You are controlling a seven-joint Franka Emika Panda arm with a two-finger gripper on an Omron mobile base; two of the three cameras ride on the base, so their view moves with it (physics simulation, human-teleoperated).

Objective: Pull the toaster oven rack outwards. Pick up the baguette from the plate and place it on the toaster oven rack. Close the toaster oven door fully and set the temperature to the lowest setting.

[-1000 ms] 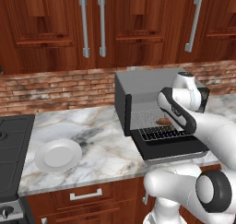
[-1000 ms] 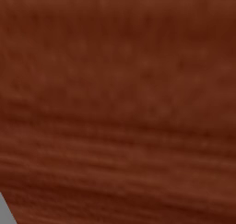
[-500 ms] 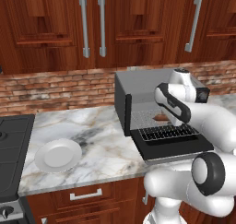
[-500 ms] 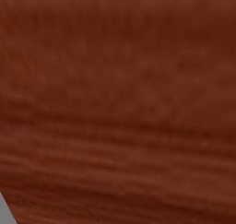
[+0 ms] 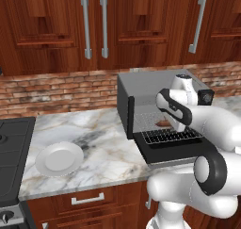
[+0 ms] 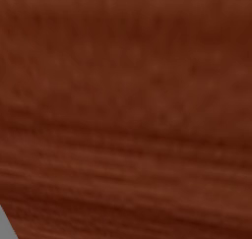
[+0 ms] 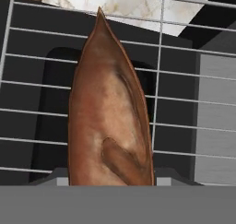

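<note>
**Baguette in the jaws, over the pulled-out rack**

Gripper (image 7: 110, 184): fingertips hidden behind the loaf in the hand view, but the jaws stand part-way apart and pinch the baguette (image 7: 110, 126) at its near end. No gap visible beside the bread.

Baguette: golden-brown crust, matte, paler patch mid-body, one darker slash ridge low down. Spindle shape, wide at the grip and tapering to a sharp point. Long axis runs straight away from the hand, tip toward the top of the hand view, crossing the rack wires at roughly right angles. In the left base view a brown bit shows at the oven mouth just beside the wrist.

Toaster oven rack (image 7: 175, 103): thin bright metal wire grid, rectangular, lying directly under the loaf. Can't tell whether bread touches wire. It is drawn out over the lowered toaster oven door (image 5: 181, 150), a dark flat panel with a black window.

Toaster oven (image 5: 141, 89): dark grey box, smooth sides, on the veined marble counter (image 5: 94, 134).

Plate (image 5: 60, 158): round, plain white, shallow, bare, well apart to the left of the oven.
</note>
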